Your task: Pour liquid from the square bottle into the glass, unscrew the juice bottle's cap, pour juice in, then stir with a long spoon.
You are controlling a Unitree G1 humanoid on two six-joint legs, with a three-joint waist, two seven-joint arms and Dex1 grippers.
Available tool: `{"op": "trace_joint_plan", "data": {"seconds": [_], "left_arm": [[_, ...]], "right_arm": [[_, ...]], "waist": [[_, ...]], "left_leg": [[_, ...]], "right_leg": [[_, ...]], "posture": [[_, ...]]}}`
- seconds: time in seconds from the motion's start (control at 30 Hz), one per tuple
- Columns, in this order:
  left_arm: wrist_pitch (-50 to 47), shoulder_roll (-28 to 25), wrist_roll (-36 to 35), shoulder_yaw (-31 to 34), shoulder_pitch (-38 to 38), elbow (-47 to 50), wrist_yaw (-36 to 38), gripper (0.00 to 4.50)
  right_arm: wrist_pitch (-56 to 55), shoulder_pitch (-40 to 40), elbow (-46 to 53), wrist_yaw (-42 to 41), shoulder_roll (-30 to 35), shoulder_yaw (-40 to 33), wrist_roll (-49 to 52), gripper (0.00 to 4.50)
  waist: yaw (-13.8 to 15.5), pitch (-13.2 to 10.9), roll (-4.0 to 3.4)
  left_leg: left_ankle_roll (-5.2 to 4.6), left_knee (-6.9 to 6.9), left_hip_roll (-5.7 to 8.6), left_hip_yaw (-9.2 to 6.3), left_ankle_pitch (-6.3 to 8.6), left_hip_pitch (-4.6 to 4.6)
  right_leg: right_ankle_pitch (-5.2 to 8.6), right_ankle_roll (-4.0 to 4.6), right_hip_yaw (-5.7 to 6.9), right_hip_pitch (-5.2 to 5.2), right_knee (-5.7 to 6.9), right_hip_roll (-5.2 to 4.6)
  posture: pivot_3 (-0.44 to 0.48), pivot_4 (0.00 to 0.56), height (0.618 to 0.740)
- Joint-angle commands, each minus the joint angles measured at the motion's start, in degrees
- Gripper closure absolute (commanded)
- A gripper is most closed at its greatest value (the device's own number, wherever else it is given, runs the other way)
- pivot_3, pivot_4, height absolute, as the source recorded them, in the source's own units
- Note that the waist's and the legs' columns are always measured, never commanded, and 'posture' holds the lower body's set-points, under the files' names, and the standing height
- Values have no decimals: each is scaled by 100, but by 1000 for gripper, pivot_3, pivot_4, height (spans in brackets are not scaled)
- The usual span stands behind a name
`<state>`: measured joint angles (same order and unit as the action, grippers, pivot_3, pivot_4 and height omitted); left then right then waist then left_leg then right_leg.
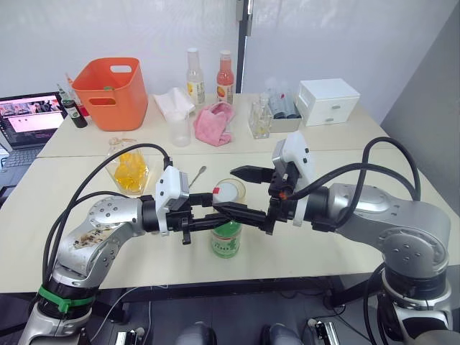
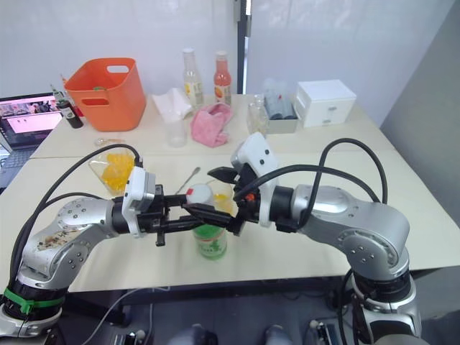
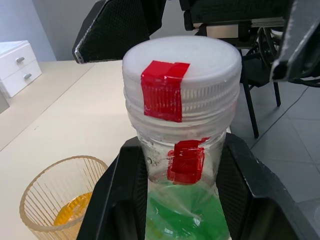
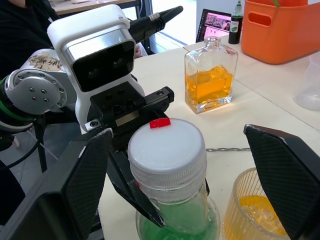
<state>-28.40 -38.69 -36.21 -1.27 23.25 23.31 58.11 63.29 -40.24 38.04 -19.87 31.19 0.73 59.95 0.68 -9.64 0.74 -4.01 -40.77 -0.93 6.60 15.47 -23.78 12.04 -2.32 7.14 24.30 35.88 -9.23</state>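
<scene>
Juice bottle [image 1: 226, 241] stands at table's [image 1: 65, 215] near edge, white cap [image 4: 166, 148] still on. Left gripper [image 1: 213, 216] clamped on bottle neck, just under cap. Right gripper [image 4: 177, 145] spread wide, one finger each side of cap, not touching. Glass [image 4: 255, 210] with orange drink at bottle's 12 o'clock. Square bottle [image 1: 128, 167] at 10 o'clock, well apart.
</scene>
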Motion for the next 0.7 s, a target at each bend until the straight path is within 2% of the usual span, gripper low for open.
{"op": "trace_joint_plan", "data": {"seconds": [0.03,0.13,0.33,0.6,0.7], "left_arm": [[-30,-27,0,-56,-13,50,69,3046],[-20,-38,2,-35,-43,53,80,3046],[7,-58,15,-9,-82,42,105,3046],[65,-82,34,-2,-129,35,130,3046],[86,-85,42,-3,-132,16,140,3046]], "right_arm": [[-36,-121,93,34,-4,-72,152,48],[-29,-130,77,20,-2,-48,171,880],[-47,-160,19,0,-1,-1,239,2836],[-185,-184,-41,-85,-13,41,165,2867],[-489,-268,-209,-788,73,184,-11,2867]], "waist": [[-1,0,0],[-1,0,0],[-3,0,0],[-3,0,0],[-6,0,0]], "left_leg": [[0,0,0,0,0,0],[0,0,0,0,0,0],[-1,0,-1,0,0,0],[-1,0,-1,0,0,0],[-1,0,-1,0,0,0]], "right_leg": [[0,0,0,0,0,0],[0,0,0,0,0,1],[0,0,0,0,0,1],[0,0,0,0,0,1],[0,0,-1,0,-1,1]], "posture": [[0,150,713],[0,150,713],[0,150,713],[0,150,713],[0,150,713]]}}
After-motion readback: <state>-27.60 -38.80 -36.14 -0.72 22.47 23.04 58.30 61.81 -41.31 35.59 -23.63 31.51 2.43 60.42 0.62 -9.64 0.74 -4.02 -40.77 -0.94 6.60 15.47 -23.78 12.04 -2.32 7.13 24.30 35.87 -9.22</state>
